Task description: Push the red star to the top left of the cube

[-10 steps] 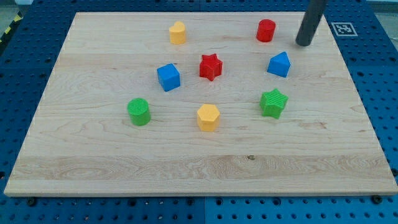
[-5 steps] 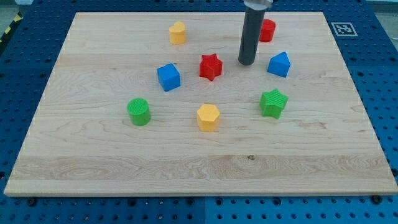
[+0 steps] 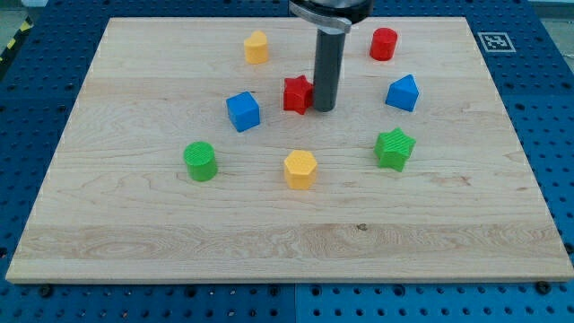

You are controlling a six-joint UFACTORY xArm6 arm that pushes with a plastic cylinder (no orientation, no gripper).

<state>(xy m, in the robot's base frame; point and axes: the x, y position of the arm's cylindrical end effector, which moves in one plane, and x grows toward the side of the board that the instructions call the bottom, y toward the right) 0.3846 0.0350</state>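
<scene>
The red star [image 3: 295, 93] lies on the wooden board [image 3: 134, 224], just right of and slightly above the blue cube [image 3: 243, 111]. My tip [image 3: 324, 109] touches the star's right side; the rod hides the star's right edge. The star and the cube stand a small gap apart.
A yellow block [image 3: 256, 47] at the view's top, a red cylinder [image 3: 384, 43] top right, a blue triangular block [image 3: 403, 92] right of my tip, a green star [image 3: 395, 148], a yellow hexagon [image 3: 300, 169] and a green cylinder [image 3: 200, 161] lie around.
My tip moved from the board's top right down and left to the red star's right side. The star has shifted slightly left.
</scene>
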